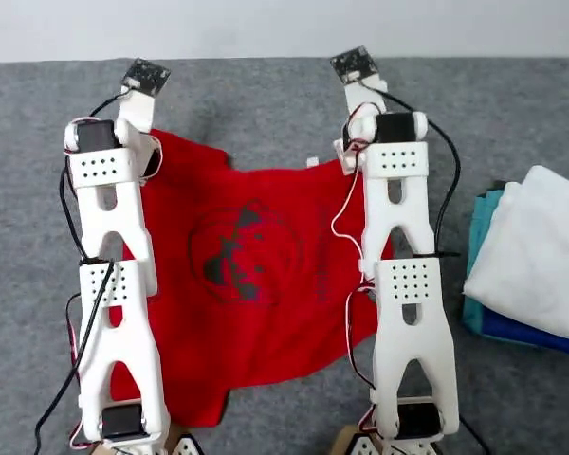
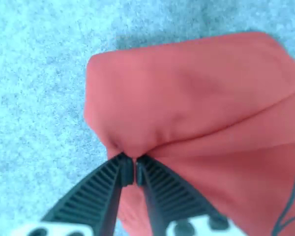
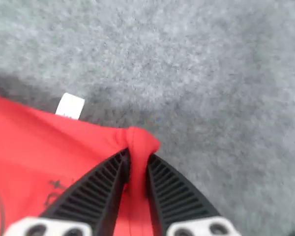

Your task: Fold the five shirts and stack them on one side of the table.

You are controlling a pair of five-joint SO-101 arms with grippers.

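Grey felt table [image 1: 266, 114]: left gripper [image 2: 129, 166], right gripper [image 3: 136, 158] each clamped on thin red shirt [image 1: 266, 332] pinch; slip mid-lift could skew fold

- Bright, even light falls across the grey table [image 1: 266, 104] (soft, diffuse).
- In both wrist views a dark shadow lies on it beside the raised edge of the red shirt [image 3: 39, 147].

A red shirt [image 1: 266, 313] with a dark chest print lies spread flat, print up, on the grey table [image 1: 266, 104]. A small white tag [image 3: 70, 105] shows at its far edge, and both far corners are pinched into bunches. Well off to its right sits a stack of folded shirts [image 1: 531, 256], white over teal and blue.
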